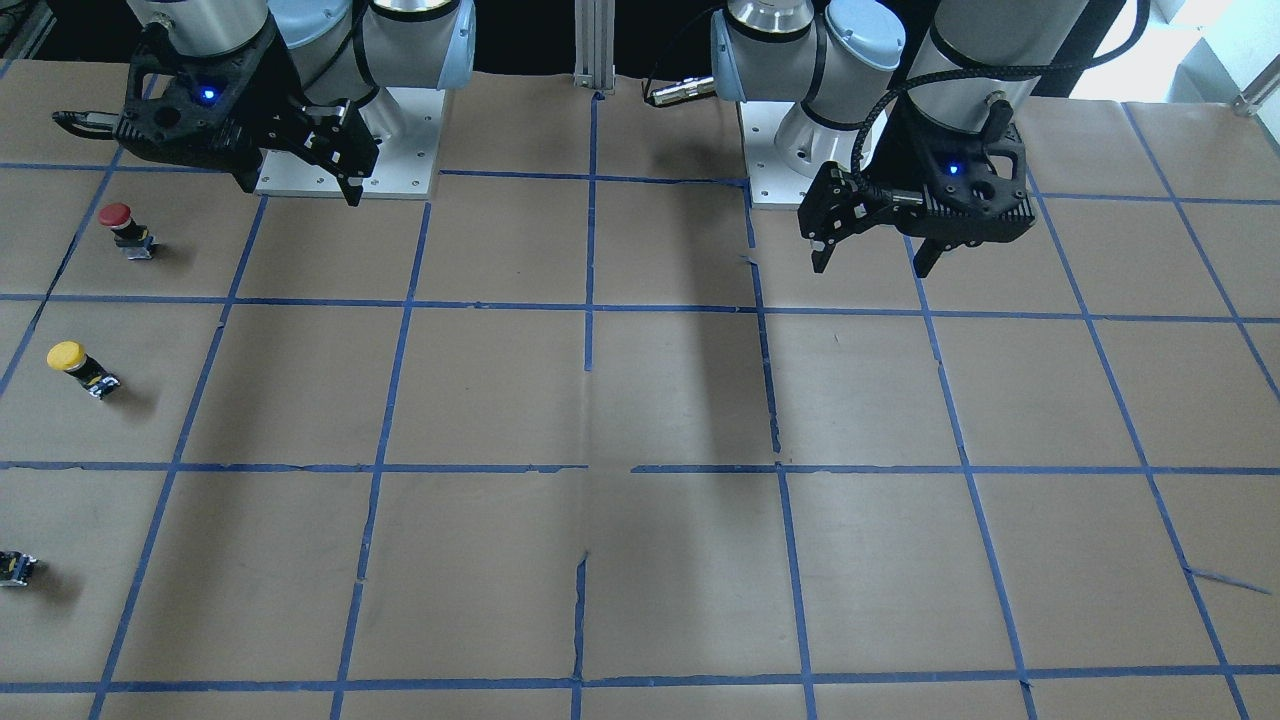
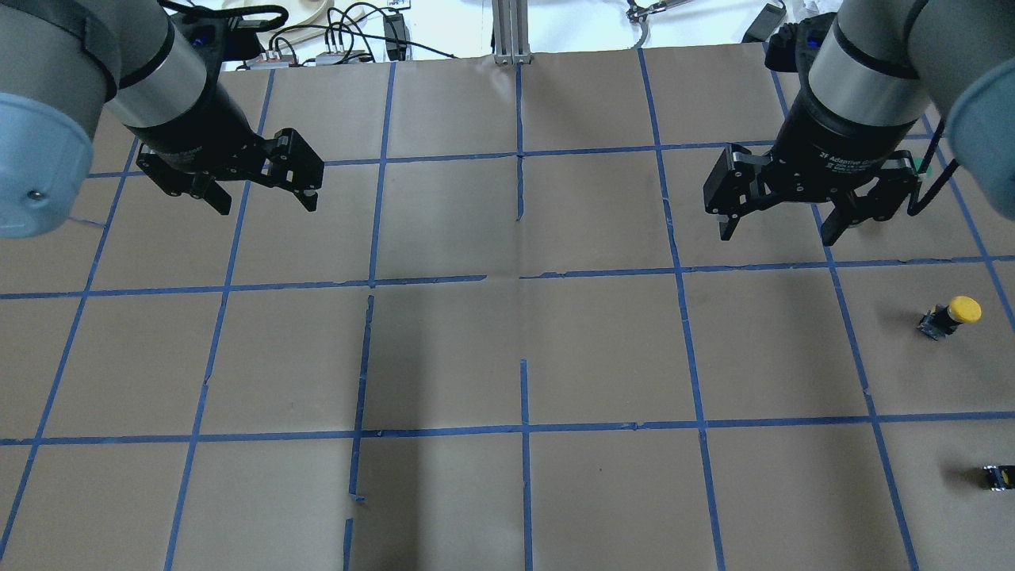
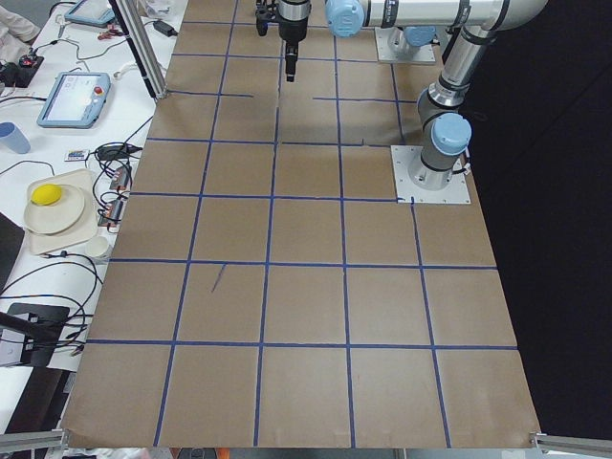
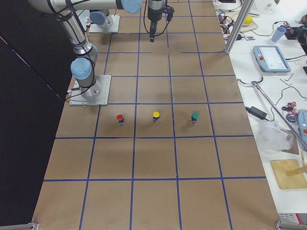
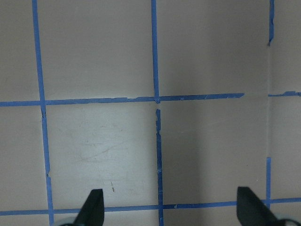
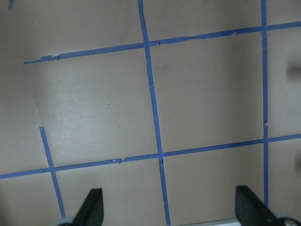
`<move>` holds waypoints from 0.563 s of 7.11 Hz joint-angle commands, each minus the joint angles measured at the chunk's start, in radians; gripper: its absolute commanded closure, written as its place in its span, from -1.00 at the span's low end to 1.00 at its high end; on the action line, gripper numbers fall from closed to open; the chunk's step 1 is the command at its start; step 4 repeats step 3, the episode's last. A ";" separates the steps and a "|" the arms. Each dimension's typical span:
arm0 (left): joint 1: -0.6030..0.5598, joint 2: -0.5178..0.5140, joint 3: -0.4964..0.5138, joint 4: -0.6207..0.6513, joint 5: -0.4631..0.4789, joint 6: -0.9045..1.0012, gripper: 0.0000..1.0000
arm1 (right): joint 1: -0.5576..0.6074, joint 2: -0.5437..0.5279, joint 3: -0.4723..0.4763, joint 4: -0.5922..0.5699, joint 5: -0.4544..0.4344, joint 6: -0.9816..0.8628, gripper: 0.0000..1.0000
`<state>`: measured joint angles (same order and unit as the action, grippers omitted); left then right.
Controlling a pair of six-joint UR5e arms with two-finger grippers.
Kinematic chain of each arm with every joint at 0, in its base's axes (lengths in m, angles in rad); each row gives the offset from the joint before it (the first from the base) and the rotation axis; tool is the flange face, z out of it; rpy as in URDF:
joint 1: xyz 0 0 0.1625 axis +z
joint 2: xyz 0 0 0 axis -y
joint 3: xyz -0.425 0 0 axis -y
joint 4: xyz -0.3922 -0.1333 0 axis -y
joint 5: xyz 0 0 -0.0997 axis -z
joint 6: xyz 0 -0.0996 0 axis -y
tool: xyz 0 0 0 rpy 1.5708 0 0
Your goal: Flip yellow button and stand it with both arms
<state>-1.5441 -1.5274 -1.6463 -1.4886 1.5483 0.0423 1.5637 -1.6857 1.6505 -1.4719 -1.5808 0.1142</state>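
The yellow button [image 1: 80, 368] stands on the brown table paper at the robot's right end, its yellow cap on top of a black and grey body. It also shows in the overhead view [image 2: 951, 316] and the exterior right view [image 4: 156, 116]. My right gripper [image 2: 775, 235] hangs open and empty above the table, well away from the button, toward the table's middle; in the front view it is at the top left [image 1: 300, 188]. My left gripper [image 2: 268, 205] is open and empty over the other half [image 1: 870, 262]. Both wrist views show only taped paper.
A red-capped button [image 1: 125, 228] stands nearer the robot's base than the yellow one. A green-capped button [image 4: 194, 117] stands farther out in the same row; only its black body [image 1: 15, 568] shows at the front view's edge. Blue tape lines grid the paper.
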 commanded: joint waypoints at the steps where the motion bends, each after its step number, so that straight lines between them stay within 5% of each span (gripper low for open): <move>1: -0.001 0.000 0.005 -0.033 0.048 -0.015 -1.00 | -0.002 0.000 -0.001 -0.002 0.005 -0.004 -1.00; 4: -0.011 0.000 0.029 -0.085 0.038 -0.054 -1.00 | -0.002 0.000 -0.001 -0.002 0.002 -0.004 -1.00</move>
